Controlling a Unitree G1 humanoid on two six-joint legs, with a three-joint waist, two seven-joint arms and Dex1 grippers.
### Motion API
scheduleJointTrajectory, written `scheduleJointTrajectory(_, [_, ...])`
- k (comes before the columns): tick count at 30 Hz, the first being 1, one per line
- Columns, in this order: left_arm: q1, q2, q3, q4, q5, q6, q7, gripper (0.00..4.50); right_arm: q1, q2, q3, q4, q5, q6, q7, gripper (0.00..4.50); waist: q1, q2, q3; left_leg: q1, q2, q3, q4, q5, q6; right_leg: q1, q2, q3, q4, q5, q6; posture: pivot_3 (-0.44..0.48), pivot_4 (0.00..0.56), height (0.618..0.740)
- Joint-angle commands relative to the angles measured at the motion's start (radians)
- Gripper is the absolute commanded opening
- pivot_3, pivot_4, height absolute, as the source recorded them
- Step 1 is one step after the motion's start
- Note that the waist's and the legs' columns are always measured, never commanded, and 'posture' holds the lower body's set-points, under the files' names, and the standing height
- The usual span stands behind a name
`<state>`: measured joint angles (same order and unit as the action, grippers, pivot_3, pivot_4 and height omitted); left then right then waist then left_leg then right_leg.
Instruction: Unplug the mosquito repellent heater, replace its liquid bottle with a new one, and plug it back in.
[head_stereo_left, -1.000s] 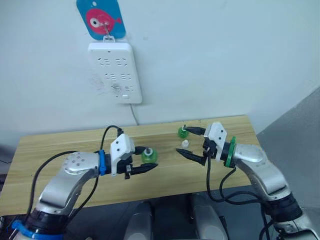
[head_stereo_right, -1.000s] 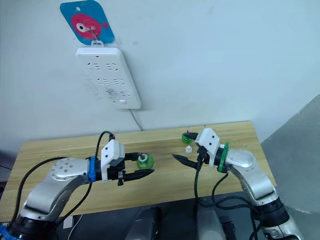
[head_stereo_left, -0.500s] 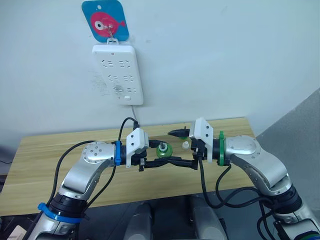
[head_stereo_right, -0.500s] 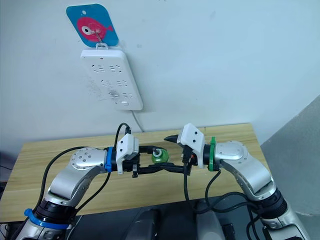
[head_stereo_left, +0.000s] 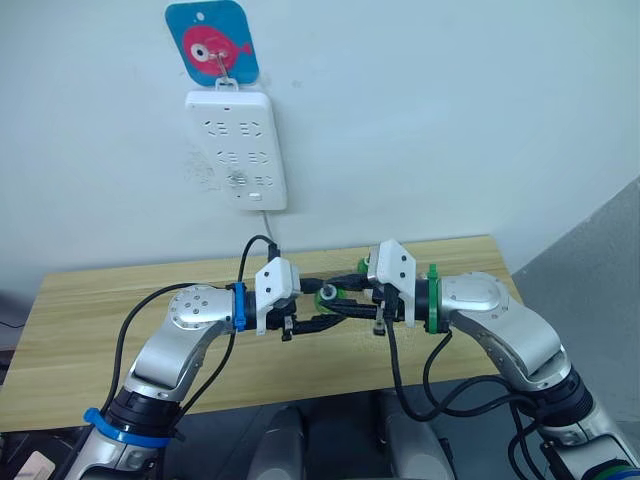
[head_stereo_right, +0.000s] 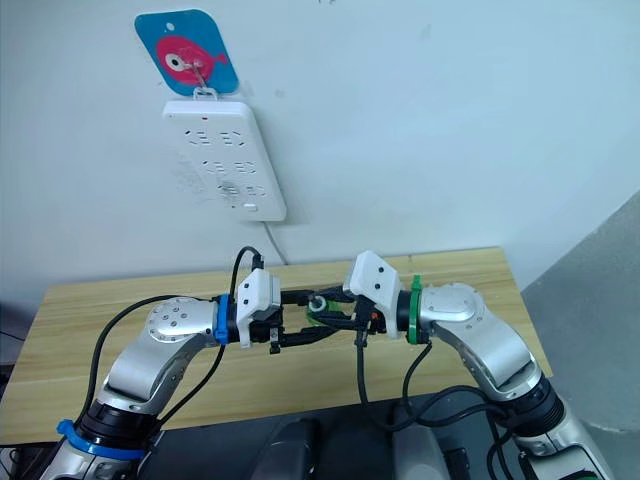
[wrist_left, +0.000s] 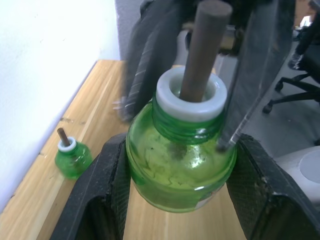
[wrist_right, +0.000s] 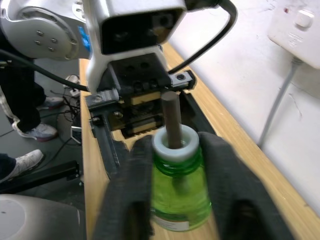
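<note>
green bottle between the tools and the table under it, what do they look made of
The green bottle looks like translucent glossy plastic or glass: light passes through its body. Its white collar seems opaque plastic, and the matte brown wick rod could be fibre or carbon. The table shows pale wood grain, possibly laminate.

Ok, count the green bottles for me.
2. One bottle is held by the left gripper, with the right gripper closing on it; the other stands on the table by the wall. Arms may hide more.

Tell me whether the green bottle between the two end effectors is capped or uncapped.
Uncapped. The green bottle shows a bare white neck collar with its brown wick rod sticking out; no cap or heater covers it.
</note>
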<state>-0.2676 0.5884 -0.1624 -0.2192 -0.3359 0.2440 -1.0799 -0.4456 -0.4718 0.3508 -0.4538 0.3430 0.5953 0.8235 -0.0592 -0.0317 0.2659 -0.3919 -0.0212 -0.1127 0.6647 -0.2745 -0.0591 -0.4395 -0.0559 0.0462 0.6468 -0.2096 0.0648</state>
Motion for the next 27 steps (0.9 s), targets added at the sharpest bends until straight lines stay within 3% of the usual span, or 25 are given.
scheduleJointTrajectory(1, [0.003, -0.007, 0.01, -0.031, -0.018, -0.033, -0.007, 2.31, 0.002, -0.002, 0.002, -0.005, -0.01, -0.027, 0.007, 0.8, 0.0, 0.0, -0.003, 0.0, 0.0, 0.0, 0.0, 0.0, 0.0, 0.0, 0.0, 0.0, 0.0, 0.0, 0.0, -0.072, 0.183, 0.74])
scheduleJointTrajectory(8, [-0.001, -0.02, 0.017, -0.022, -0.035, -0.016, 0.001, 2.31, 0.003, 0.01, -0.021, -0.005, 0.005, -0.024, 0.006, 0.8, 0.0, 0.0, -0.014, 0.0, 0.0, 0.0, 0.0, 0.0, 0.0, 0.0, 0.0, 0.0, 0.0, 0.0, 0.0, -0.073, 0.176, 0.74])
scheduleJointTrajectory(13, [0.025, -0.014, 0.061, 0.05, -0.039, 0.033, 0.049, 3.78, -0.006, 0.032, -0.143, -0.029, 0.13, 0.054, -0.008, 0.8, 0.0, 0.0, -0.021, 0.0, 0.0, 0.0, 0.0, 0.0, 0.0, 0.0, 0.0, 0.0, 0.0, 0.0, 0.0, -0.071, 0.17, 0.74])
scheduleJointTrajectory(15, [0.04, -0.019, 0.077, 0.027, -0.091, 0.106, 0.058, 3.81, -0.011, 0.061, -0.216, -0.034, 0.225, 0.133, -0.044, 0.8, 0.0, 0.0, -0.023, 0.0, 0.0, 0.0, 0.0, 0.0, 0.0, 0.0, 0.0, 0.0, 0.0, 0.0, 0.0, -0.071, 0.169, 0.74])
scheduleJointTrajectory(19, [0.051, -0.082, 0.152, -0.055, -0.276, 0.329, 0.161, 3.81, -0.015, 0.139, -0.371, -0.018, 0.413, 0.281, -0.168, 0.8, 0.002, 0.001, -0.028, 0.0, 0.0, -0.001, 0.0, 0.0, 0.0, 0.0, 0.0, 0.0, 0.0, 0.0, 0.0, -0.071, 0.17, 0.74])
scheduleJointTrajectory(23, [0.044, -0.165, 0.26, -0.118, -0.564, 0.581, 0.321, 3.81, -0.014, 0.24, -0.528, 0.023, 0.638, 0.407, -0.353, 0.8, 0.002, 0.001, -0.037, 0.0, 0.0, -0.002, 0.0, 0.0, 0.0, 0.0, 0.0, 0.0, 0.001, 0.0, 0.0, -0.074, 0.17, 0.74])
scheduleJointTrajectory(27, [0.042, -0.224, 0.333, -0.161, -0.8, 0.713, 0.48, 3.81, -0.024, 0.295, -0.628, 0.071, 0.852, 0.462, -0.533, 0.8, 0.002, 0.001, -0.039, 0.0, 0.0, -0.002, 0.0, 0.0, 0.0, 0.0, 0.0, 0.0, 0.001, 0.0, 0.0, -0.073, 0.172, 0.74])
